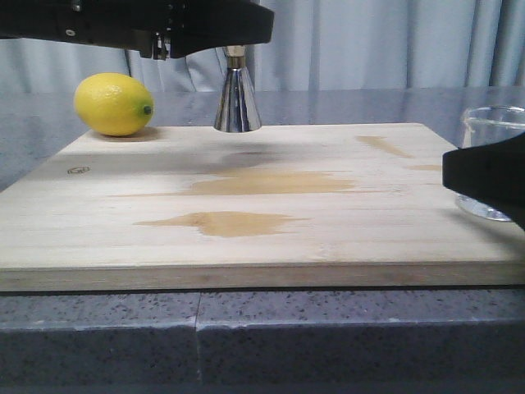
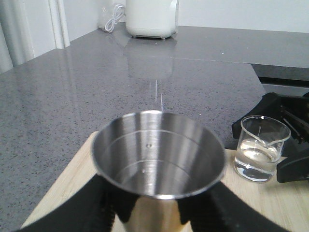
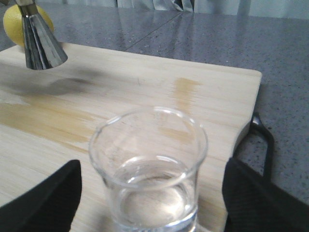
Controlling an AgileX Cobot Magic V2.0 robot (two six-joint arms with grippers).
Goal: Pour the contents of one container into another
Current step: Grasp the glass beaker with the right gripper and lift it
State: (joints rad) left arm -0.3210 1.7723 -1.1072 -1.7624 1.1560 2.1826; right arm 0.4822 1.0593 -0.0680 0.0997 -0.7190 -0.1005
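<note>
The steel jigger [image 1: 237, 103] is held upright in the air above the wooden board [image 1: 344, 234], its gold waist just under my left gripper [image 1: 232, 39]. Seen from the left wrist, its open upper cup [image 2: 159, 154] fills the space between the black fingers [image 2: 89, 208], which press against its sides; my left gripper [image 2: 157, 210] is shut on it. The glass beaker [image 1: 490, 131] with clear liquid sits at the board's right edge. My right gripper [image 3: 152, 193] is open around the beaker [image 3: 149, 159], with a gap on each side. The jigger's base does not touch the board.
A yellow lemon [image 1: 113, 104] lies at the board's back left corner. Darker wet-looking stains [image 1: 238, 220] mark the board's middle. The board rests on a grey speckled counter [image 1: 246, 328]. A white appliance [image 2: 151, 18] stands far back on the counter in the left wrist view.
</note>
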